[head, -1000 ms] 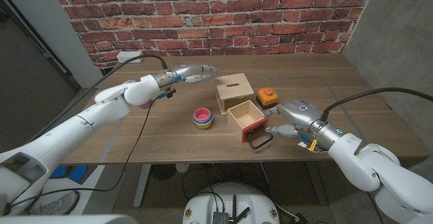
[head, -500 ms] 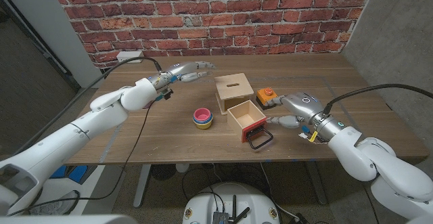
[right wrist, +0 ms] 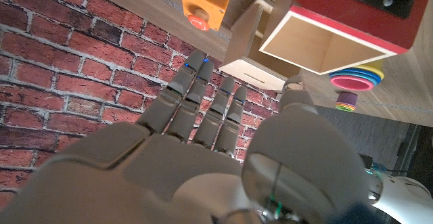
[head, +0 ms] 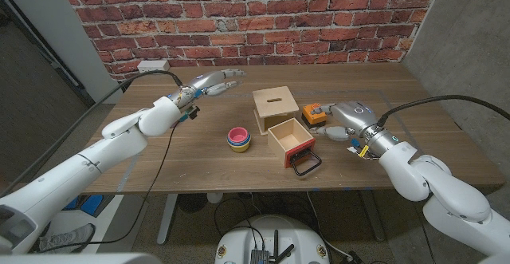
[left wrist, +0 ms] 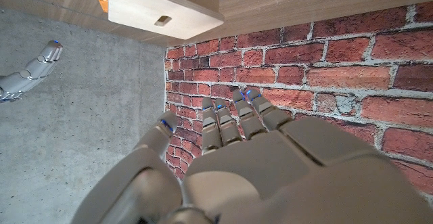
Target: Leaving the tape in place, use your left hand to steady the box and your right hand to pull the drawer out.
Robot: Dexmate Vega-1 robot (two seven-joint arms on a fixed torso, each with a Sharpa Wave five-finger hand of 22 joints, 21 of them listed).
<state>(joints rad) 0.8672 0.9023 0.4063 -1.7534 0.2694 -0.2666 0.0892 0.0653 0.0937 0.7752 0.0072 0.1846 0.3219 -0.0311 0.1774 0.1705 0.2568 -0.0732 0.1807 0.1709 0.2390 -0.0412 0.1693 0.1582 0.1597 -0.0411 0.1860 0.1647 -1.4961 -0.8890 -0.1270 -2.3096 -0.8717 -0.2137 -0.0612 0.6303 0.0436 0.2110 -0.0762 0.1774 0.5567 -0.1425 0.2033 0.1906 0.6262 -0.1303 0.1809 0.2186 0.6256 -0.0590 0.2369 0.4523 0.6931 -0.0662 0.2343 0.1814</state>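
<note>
Two hands are raised over the wooden table [head: 199,164], and neither grips anything. The left hand [head: 209,81] hovers at about ten o'clock from the wooden box [head: 276,104], well apart from it, fingers stretched out and slightly spread toward the brick wall [head: 239,17]; the left wrist view shows the same loose, empty spread. The right hand [head: 344,120] sits at about three o'clock from the box, just beside the orange button unit [head: 315,114], with its fingers extended and nothing between them, as the right wrist view confirms.

The box stands near the table's centre with a slot in its top. Its drawer [head: 290,143], red-fronted and pale inside, is drawn out toward five o'clock, and the black loop handle [head: 306,165] lies on the table at its front. The drawer interior looks empty in the right wrist view.

A stack of coloured bowls [head: 238,139] rests at about eight o'clock from the box, near it but not touching. Tape cannot be made out on the box at this size. A white socket block [head: 150,66] sits at the table's far left edge.
</note>
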